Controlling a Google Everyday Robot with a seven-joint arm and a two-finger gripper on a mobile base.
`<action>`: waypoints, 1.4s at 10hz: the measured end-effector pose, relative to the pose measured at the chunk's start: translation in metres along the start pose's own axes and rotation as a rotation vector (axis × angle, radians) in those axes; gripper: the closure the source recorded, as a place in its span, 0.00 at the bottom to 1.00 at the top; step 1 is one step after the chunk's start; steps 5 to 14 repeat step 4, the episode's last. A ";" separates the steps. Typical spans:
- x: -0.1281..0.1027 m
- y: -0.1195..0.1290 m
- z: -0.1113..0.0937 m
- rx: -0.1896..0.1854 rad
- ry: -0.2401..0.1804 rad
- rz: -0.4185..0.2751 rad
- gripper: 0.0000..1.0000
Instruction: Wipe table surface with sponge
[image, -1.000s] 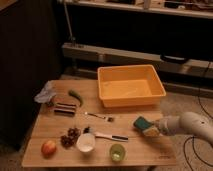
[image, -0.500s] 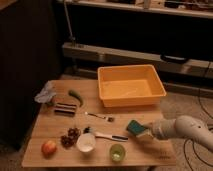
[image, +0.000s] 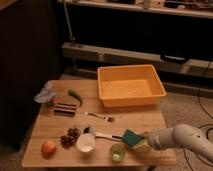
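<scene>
Your gripper (image: 141, 143) has carried the flat teal-green, yellow-bottomed sponge (image: 131, 137) leftward above the light brown wooden table surface (image: 132, 118); fingers clamp its right end.

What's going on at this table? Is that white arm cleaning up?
A robot arm reaches in from the right, its pincer holding a teal sponge above the wooden table surface near the front edge, apparently to wipe it. The sponge is right beside a small green cup, with a white bowl, utensils and fruit further left, so it is working close to clutter. An orange tub stands behind.
</scene>
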 end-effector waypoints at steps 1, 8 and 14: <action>0.005 0.002 0.000 -0.007 0.009 0.001 1.00; 0.026 0.009 0.000 -0.030 0.049 0.007 1.00; 0.026 0.009 0.000 -0.030 0.049 0.007 1.00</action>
